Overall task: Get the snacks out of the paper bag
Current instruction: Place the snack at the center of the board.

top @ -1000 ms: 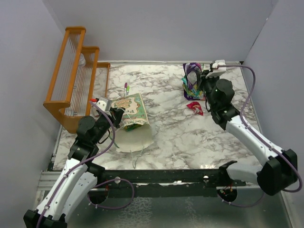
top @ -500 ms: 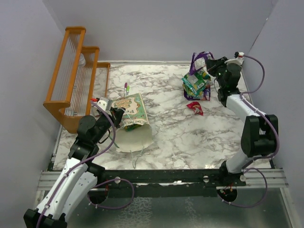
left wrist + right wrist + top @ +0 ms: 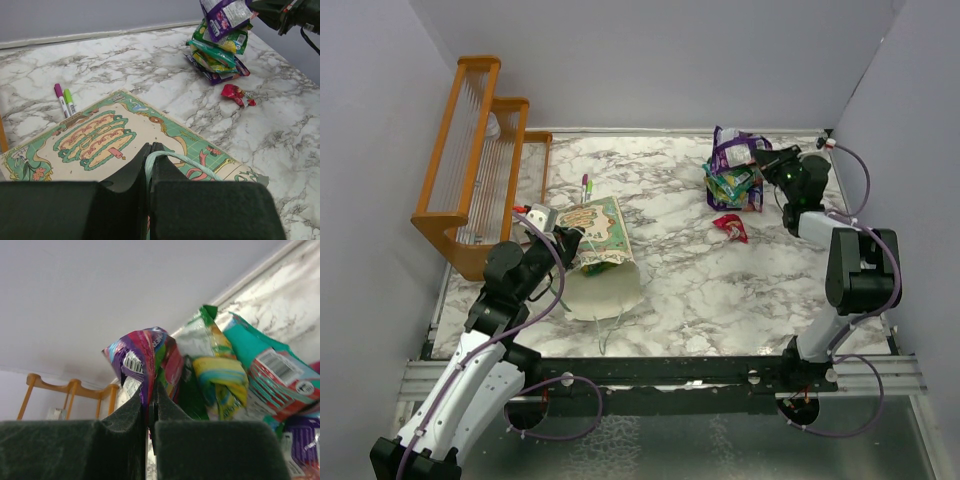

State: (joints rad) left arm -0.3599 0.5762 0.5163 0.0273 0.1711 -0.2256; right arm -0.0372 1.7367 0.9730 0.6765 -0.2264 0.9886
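The paper bag [image 3: 605,262] lies on its side on the desk [image 3: 700,285], left of the middle. The left end effector [image 3: 149,152] is closed on what looks like its string handle [image 3: 172,157]. The right end effector [image 3: 150,397] pinches a purple packet [image 3: 135,357] (up in the air) over the pile of snacks [image 3: 735,185] at the far right.

Two white-and-black robot arms, the left arm [image 3: 470,385] and the right arm [image 3: 860,275], share a black base rail [image 3: 670,370]. Lavender cables [image 3: 556,268] trail along each. The left gripper [image 3: 149,149] shows blocky matte-black fingers [image 3: 75,210].
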